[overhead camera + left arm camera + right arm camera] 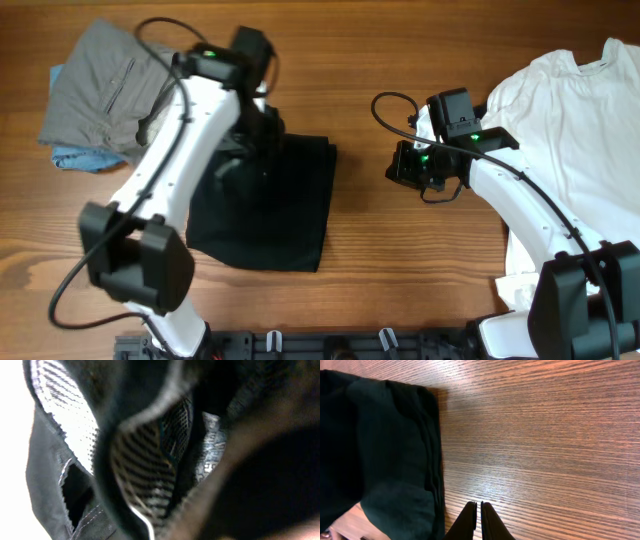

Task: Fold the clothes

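The black garment (285, 215) lies folded into a rough rectangle in the middle of the table. My left gripper (256, 142) is raised over its far left corner. In the left wrist view the black fabric (135, 395) fills the frame right up against the camera, its pale grey ribbed inner side (145, 460) showing. My fingers are hidden in the folds and seem shut on it. My right gripper (400, 165) hovers over bare wood just right of the garment. In the right wrist view its fingers (479, 506) are shut and empty beside the garment's edge (380, 450).
A white T-shirt (575, 130) is spread at the right, partly under my right arm. A grey piece (100, 90) lies on a blue piece (75, 158) at the far left. Bare wood (360, 230) shows between the black garment and the T-shirt.
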You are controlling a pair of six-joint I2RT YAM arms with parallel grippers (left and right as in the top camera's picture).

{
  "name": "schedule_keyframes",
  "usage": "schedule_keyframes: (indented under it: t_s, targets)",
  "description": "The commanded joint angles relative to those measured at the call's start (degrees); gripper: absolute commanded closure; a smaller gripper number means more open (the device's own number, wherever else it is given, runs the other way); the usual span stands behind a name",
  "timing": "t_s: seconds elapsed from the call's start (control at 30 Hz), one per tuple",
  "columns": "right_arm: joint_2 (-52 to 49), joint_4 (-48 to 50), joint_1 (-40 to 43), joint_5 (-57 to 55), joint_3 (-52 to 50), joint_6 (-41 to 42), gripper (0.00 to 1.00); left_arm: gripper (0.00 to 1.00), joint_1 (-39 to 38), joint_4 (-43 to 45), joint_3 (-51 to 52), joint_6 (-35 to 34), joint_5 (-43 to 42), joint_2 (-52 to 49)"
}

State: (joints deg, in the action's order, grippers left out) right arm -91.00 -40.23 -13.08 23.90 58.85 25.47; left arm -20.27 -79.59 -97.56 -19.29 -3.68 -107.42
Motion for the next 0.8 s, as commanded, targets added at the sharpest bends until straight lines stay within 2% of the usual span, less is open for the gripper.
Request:
schedule_keyframes:
  t_s: [0.0, 0.07, 0.1, 0.17, 0.37, 0.43, 0.47, 0.57, 0.7, 0.77]
  targets:
    - [0.59, -0.13, 0.33, -1.46, -0.24, 0.13, 0.91, 0.69, -4.04, 0.63, 0.28, -2.36, 0.61, -3.39]
    - [0.59, -0.13, 0.35, -1.44, -0.24, 0.13, 0.91, 0.49, -5.29, 0.70, 0.26, -2.43, 0.55, -4.94]
    - [0.59, -0.15, 0.35, -1.44, -0.24, 0.09, 0.91, 0.44, -5.60, 0.48, 0.26, -2.38, 0.57, -5.22]
    - [0.59, -0.33, 0.35, -1.49, -0.24, -0.15, 0.89, 0.40, -5.60, -0.22, 0.04, -2.19, 0.55, -5.22]
    - [0.59, 1.40, 0.35, -1.01, -0.24, -6.08, 0.82, 0.44, -0.26, -10.32, -9.64, 0.50, 0.79, -4.96]
    - [0.63, 2.75, 0.33, 2.45, -0.20, -9.88, 0.82, 0.47, 1.90, -11.76, -12.15, 2.21, 0.79, -4.96]
    - [0.63, 3.50, 0.33, 5.51, -0.20, -11.74, 0.80, 0.52, 3.13, -11.85, -12.72, 2.62, 0.81, -4.96]
    - [0.63, 5.44, -0.20, 14.60, -0.20, -15.28, 0.78, 0.95, 6.93, -11.30, -12.63, 2.56, 0.55, -4.85]
    - [0.44, 8.00, -4.74, 16.46, -0.20, -14.78, 0.86, 0.96, 10.86, -10.88, -11.61, 2.71, -0.31, -4.87]
    - [0.04, 10.27, -7.91, 16.37, -0.20, -13.66, 0.86, 0.96, 11.87, -10.23, -10.47, 3.96, -0.31, -4.87]
